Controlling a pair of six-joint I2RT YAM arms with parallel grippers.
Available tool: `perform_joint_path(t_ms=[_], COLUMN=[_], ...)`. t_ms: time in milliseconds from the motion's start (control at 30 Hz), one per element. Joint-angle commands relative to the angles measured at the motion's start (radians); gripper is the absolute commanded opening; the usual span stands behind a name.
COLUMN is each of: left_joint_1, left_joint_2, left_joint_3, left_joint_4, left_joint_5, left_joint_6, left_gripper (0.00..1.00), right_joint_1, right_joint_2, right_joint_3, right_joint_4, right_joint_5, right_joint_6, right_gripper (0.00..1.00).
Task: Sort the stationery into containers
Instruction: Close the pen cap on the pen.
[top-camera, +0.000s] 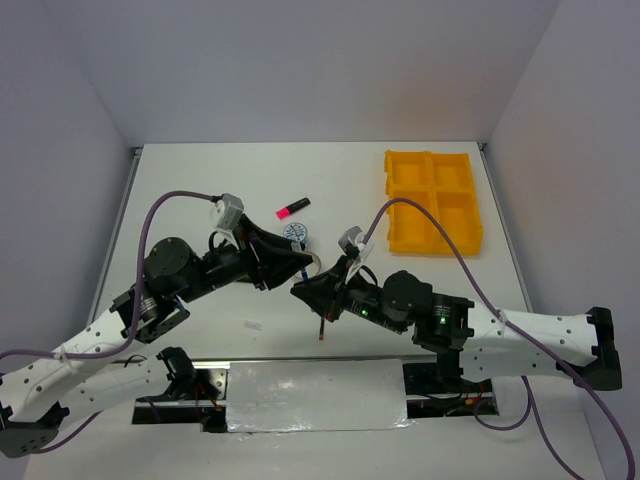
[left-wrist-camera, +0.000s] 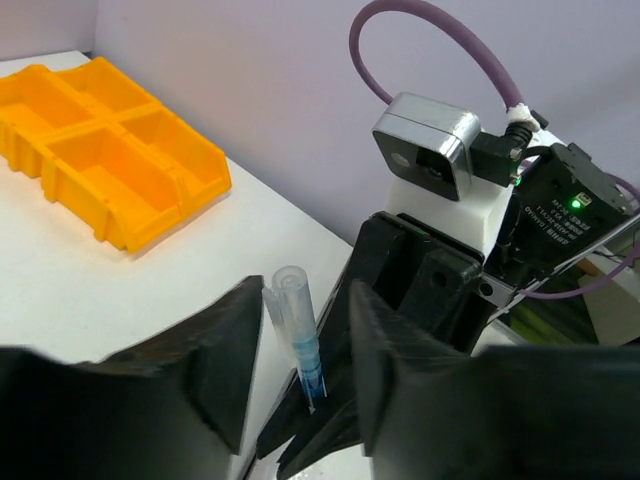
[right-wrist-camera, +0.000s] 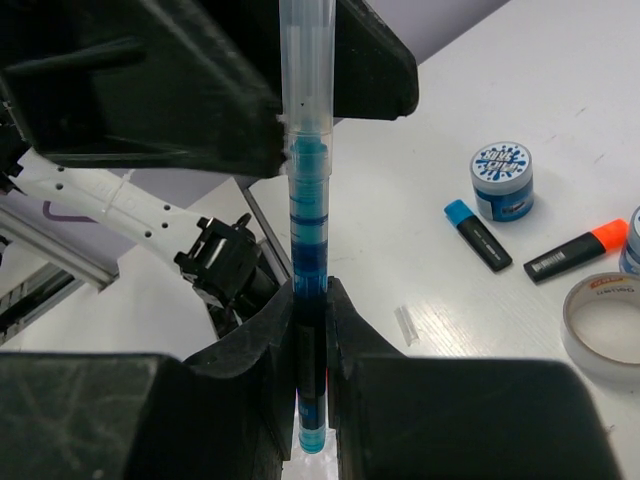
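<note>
So, looking down from above, finding both arms meeting over the counter (top-camera: 200, 180), left of the tray (top-camera: 435, 245) and nearer the arm bases than the tray.

Seeing the right end effector (right-wrist-camera: 312, 305) pinched tight on a thin pen (right-wrist-camera: 306, 200) with a clear barrel and blue insides. Gripping the lower part, with the rest standing straight out past the tips in the right wrist view.

Catching the left end effector (left-wrist-camera: 306, 300) straddling the upper part of that same pen, fingers (left-wrist-camera: 225, 350) spread apart. Showing a clear gap on one side of the barrel in the left wrist view, so not calling that a grip.

Also spotting a pink-capped highlighter (top-camera: 293, 208) flat on the counter, left of the tray and well apart from it. Got a blue-white tub (top-camera: 296, 233) there too, left of the tray, a touch nearer the bases. Then a second thin pen (top-camera: 321, 328), dark with a red tip, left of the tray and much nearer the bases. Can't tell whether touching anything.

Over in the right wrist view, picking out a blue-white tub (right-wrist-camera: 502, 180), a blue-capped highlighter (right-wrist-camera: 478, 235) just beside it, an orange-capped highlighter (right-wrist-camera: 575, 250) and a silver tape ring (right-wrist-camera: 603, 286). Can't place those against the tray from there, or say whether that tub matches the one from above.
</note>
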Motion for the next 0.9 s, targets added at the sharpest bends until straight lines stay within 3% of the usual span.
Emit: perform_joint_path(t_ms=[0, 133, 167, 200, 467, 600, 867], left_joint_1=[-0.006, -0.005, -0.006, -0.006, -0.006, -0.005, -0.014], left_joint_2=[-0.007, -0.002, 0.001, 0.004, 0.042, 0.003, -0.027], left_joint_3=[0.020, 0.025, 0.026, 0.031, 0.026, -0.065, -0.188], left_joint_4=[0.046, 0.043, 0.042, 0.039, -0.009, 0.060, 0.184], left_joint_5=[0.000, 0.003, 0.008, 0.003, -0.024, -0.030, -0.026], left_joint_6=[0.019, 0.018, 0.018, 0.016, -0.031, -0.062, -0.082], left_gripper=[0.49, 0.24, 0.07, 0.00, 0.00, 0.00, 0.00], right_joint_1=[-0.001, -0.001, 0.000, -0.001, -0.001, -0.001, -0.001], right_joint_2=[-0.016, -0.007, -0.007, -0.008, 0.001, 0.003, -0.019], right_joint_3=[-0.002, -0.002, -0.002, -0.010, 0.031, 0.068, 0.079], right_joint_4=[0.016, 0.016, 0.019, 0.027, 0.032, 0.051, 0.134], right_joint_5=[-0.019, -0.027, -0.032, -0.033, 0.002, 0.028, 0.125], right_joint_6=[0.003, 0.000, -0.002, -0.008, -0.081, -0.106, 0.015], right_gripper=[0.00, 0.00, 0.00, 0.00, 0.00, 0.00, 0.00])
